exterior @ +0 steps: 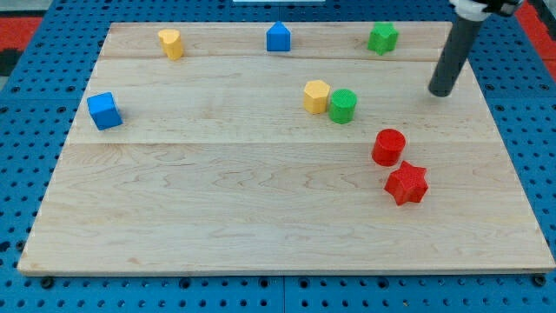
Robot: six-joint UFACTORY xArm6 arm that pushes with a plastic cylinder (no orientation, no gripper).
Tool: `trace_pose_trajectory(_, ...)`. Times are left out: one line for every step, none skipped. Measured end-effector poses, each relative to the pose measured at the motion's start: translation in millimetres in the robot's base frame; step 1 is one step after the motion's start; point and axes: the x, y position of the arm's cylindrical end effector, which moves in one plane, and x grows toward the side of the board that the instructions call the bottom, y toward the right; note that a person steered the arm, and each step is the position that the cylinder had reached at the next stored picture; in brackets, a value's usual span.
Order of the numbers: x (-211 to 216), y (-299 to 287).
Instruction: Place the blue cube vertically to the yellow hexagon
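The blue cube (104, 110) sits near the board's left edge. The yellow hexagon (316, 96) sits right of the board's middle, touching a green cylinder (342, 105) on its right. My tip (441, 91) is at the view's right, well right of the hexagon and far from the blue cube. The dark rod rises from the tip to the view's top right.
A yellow block (171, 43), a blue house-shaped block (278, 37) and a green star-like block (382, 37) line the top edge. A red cylinder (388, 146) and a red star (407, 183) sit at the lower right. The wooden board (217, 209) lies on a blue pegboard.
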Motion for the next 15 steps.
trace_pose_trajectory(12.0, -36.4)
trace_pose_trajectory(12.2, -83.6)
trace_pose_trajectory(12.2, -144.5)
trace_pose_trajectory(10.9, -187.5)
trace_pose_trajectory(5.7, -214.5)
trace_pose_trajectory(4.5, -204.6)
trace_pose_trajectory(-14.2, -178.6)
trace_pose_trajectory(-26.9, -240.5)
trace_pose_trajectory(-27.3, -340.1)
trace_pose_trajectory(-29.4, -414.4)
trace_pose_trajectory(-36.0, -482.0)
trace_pose_trajectory(-17.0, -507.2)
trace_pose_trajectory(14.3, -487.8)
trace_pose_trajectory(43.5, -444.5)
trace_pose_trajectory(65.1, -402.3)
